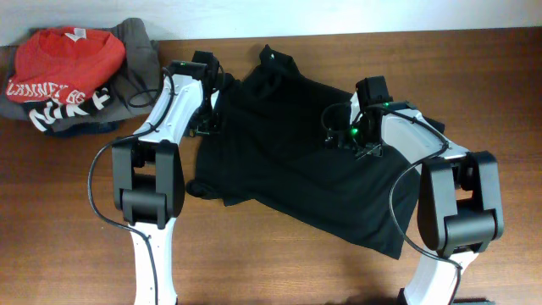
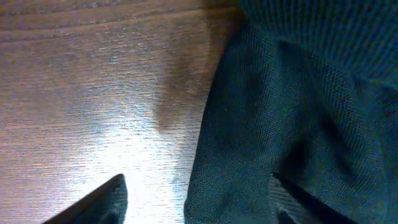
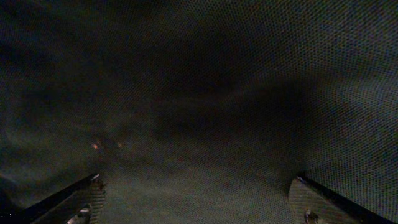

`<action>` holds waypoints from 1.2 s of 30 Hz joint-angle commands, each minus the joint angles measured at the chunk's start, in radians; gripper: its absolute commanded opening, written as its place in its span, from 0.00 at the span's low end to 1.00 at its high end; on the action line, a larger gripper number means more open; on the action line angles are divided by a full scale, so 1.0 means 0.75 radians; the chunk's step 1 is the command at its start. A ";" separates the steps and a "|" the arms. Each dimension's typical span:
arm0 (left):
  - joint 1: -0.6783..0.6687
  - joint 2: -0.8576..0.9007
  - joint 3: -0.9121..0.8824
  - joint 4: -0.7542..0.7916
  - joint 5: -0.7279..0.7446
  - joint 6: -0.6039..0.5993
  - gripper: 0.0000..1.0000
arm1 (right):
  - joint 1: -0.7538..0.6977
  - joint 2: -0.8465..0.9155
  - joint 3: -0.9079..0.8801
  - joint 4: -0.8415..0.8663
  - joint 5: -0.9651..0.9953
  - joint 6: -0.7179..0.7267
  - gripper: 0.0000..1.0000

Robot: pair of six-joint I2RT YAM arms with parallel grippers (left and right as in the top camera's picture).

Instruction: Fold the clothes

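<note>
The black clothes (image 1: 296, 169) lie spread and rumpled across the middle of the wooden table (image 1: 279, 263). My left gripper (image 1: 210, 119) is low at the garment's upper left edge. In the left wrist view my left gripper (image 2: 202, 202) is open, one finger over bare wood (image 2: 93, 93), the other over the black fabric (image 2: 280, 112), with the cloth's edge between them. My right gripper (image 1: 349, 140) hangs over the garment's upper right part. In the right wrist view my right gripper (image 3: 199, 199) stands wide open just above the dark cloth (image 3: 199, 93), holding nothing.
A red shirt with white lettering (image 1: 63, 59) and a grey garment (image 1: 140, 51) are piled at the back left corner. Bare wood shows in front of the black garment and along the right side.
</note>
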 commanded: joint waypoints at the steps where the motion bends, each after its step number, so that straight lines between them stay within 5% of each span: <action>1: 0.002 0.001 -0.008 0.003 -0.019 -0.013 0.70 | 0.008 0.003 -0.033 0.003 0.036 0.010 0.99; 19: 0.002 0.004 -0.110 0.108 -0.019 -0.013 0.68 | 0.008 0.003 -0.033 0.004 0.037 0.010 0.99; 24: 0.002 0.004 -0.113 0.117 -0.019 -0.013 0.48 | 0.008 0.003 -0.033 0.004 0.037 0.010 0.99; 29: 0.002 0.004 -0.118 0.119 -0.019 -0.013 0.38 | 0.008 0.003 -0.033 0.003 0.037 0.010 0.99; 34: 0.003 0.004 -0.157 0.158 -0.020 -0.013 0.01 | 0.008 0.003 -0.033 0.003 0.037 0.010 0.99; 36: 0.003 0.004 -0.158 0.167 -0.021 -0.013 0.01 | 0.008 0.003 -0.033 0.003 0.037 0.010 0.99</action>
